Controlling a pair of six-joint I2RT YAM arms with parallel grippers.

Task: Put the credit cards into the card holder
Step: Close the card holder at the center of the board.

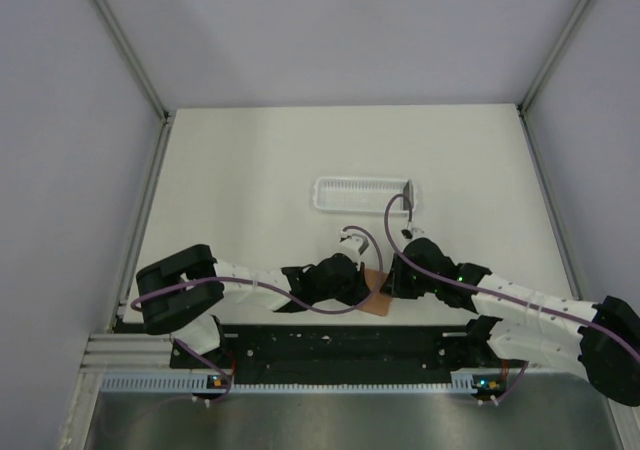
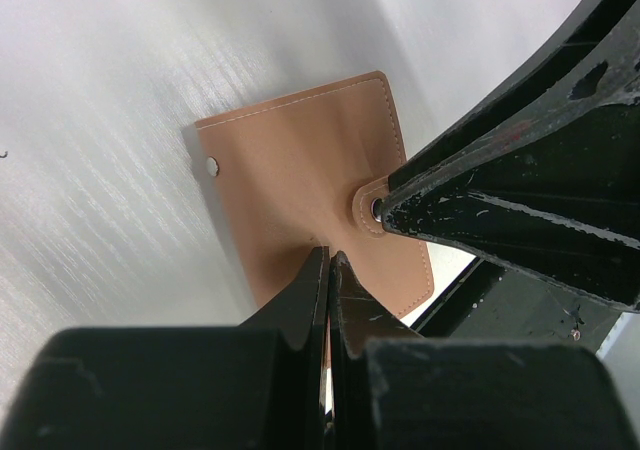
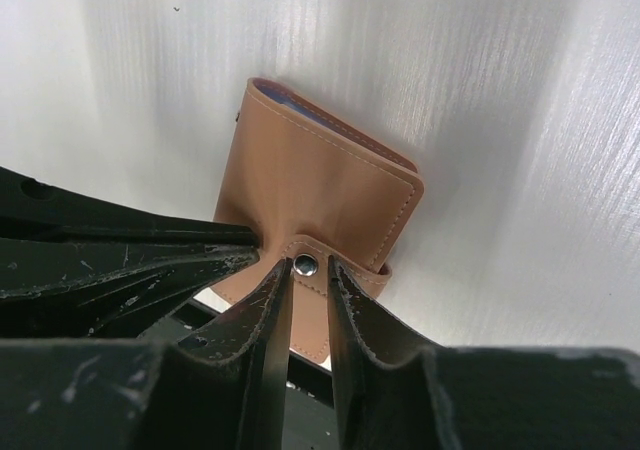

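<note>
The card holder (image 1: 376,304) is a tan-brown wallet, folded shut, lying at the table's near edge between both grippers. In the left wrist view the card holder (image 2: 300,170) lies flat, with a loose snap stud at its left edge. My left gripper (image 2: 330,257) is shut, its tips touching the cover. In the right wrist view the card holder (image 3: 320,180) shows a thin blue inner edge at its far side. My right gripper (image 3: 308,270) is narrowly open, its tips resting on the strap on either side of the snap button (image 3: 305,264). No credit cards show.
A white slatted tray (image 1: 365,192) stands further back, mid-table. The black rail (image 1: 330,345) of the arm mounts runs just below the wallet. Grey walls enclose the table on three sides.
</note>
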